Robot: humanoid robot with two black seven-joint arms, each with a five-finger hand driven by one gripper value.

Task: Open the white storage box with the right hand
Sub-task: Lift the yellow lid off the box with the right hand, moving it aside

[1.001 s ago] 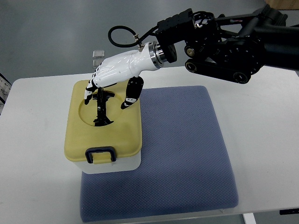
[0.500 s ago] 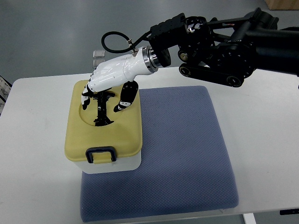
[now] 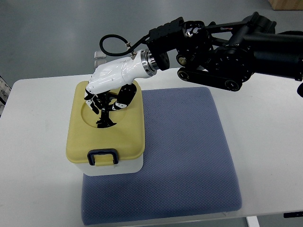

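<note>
The storage box has a white base and a pale yellow lid, with a black latch at its front. It stands on the left part of a blue-grey mat. A black handle stands upright in the lid's round recess. My right hand, white with black fingers, reaches in from the upper right and sits over the recess. Its fingers and thumb are curled around the top of the handle. The lid lies flat on the box.
The mat lies on a white table. My black right arm spans the back right. A small clear object lies on the floor behind the table. Something white and black shows at the left edge.
My right hand has moved left and down onto the recess. Its fingers and thumb have drawn together around the top of the handle. The box has not moved.
</note>
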